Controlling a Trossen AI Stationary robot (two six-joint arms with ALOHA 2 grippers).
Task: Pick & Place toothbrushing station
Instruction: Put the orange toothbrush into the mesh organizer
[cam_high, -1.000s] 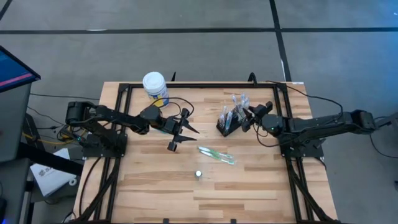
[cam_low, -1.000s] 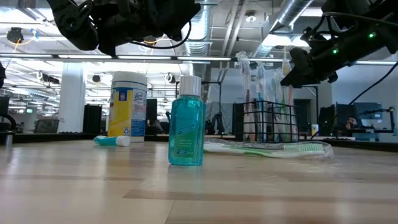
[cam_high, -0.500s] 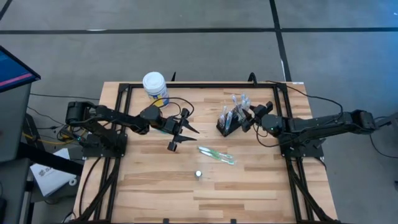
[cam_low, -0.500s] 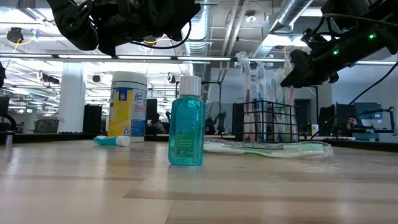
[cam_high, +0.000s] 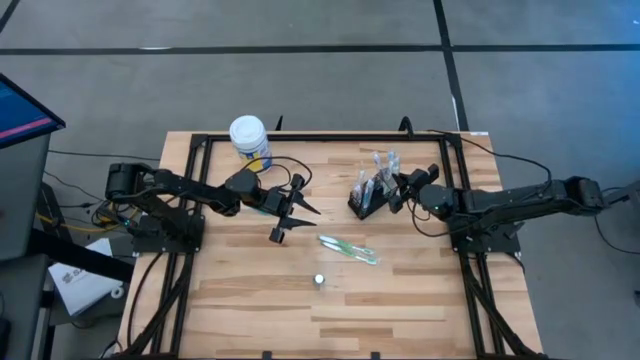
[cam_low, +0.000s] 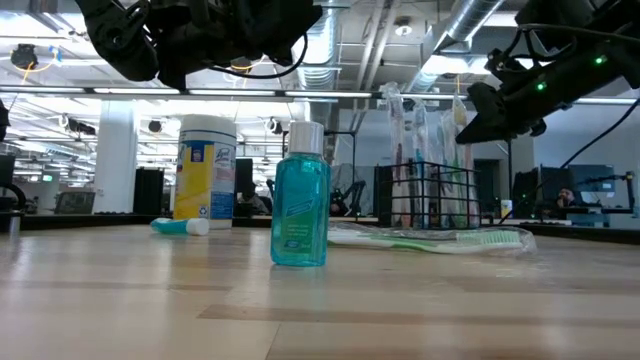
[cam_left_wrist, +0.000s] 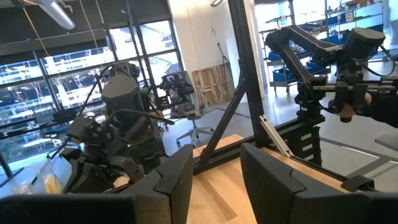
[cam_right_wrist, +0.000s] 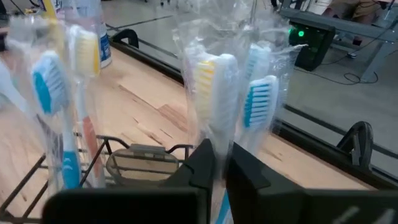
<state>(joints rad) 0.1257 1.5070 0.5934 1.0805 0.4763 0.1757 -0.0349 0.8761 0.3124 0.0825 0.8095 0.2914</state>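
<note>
The black wire-mesh holder (cam_high: 365, 200) stands at the table's far right with several wrapped toothbrushes upright in it (cam_low: 430, 195). My right gripper (cam_high: 393, 190) is at the holder's right side, shut on one white-and-yellow-headed toothbrush (cam_right_wrist: 208, 81). Another wrapped toothbrush (cam_high: 348, 248) lies flat on the table nearer the middle. The small teal tube (cam_low: 180, 226) lies on its side left of centre. My left gripper (cam_high: 300, 207) hovers open above the table near the tube, with nothing between its fingers (cam_left_wrist: 216, 174). My right gripper pinches the wrapped toothbrush's neck (cam_right_wrist: 217, 134), just below the bristle head, between its two fingers (cam_right_wrist: 202, 165). The fingers come roughly level from the table's right, tipped a little down, and lie across the brush. The brush stands upright, with its lower end in the holder.
A white-lidded yellow-and-blue jar (cam_high: 249, 140) stands at the far left. A small teal bottle with a silver cap (cam_low: 300, 195) stands near the table's middle front. Black frame rails (cam_high: 190, 230) run along both sides of the wooden top.
My right gripper's fingers have drawn together on the toothbrush standing in the holder, and the arm has stayed by the holder. The brush stays upright in the holder.
</note>
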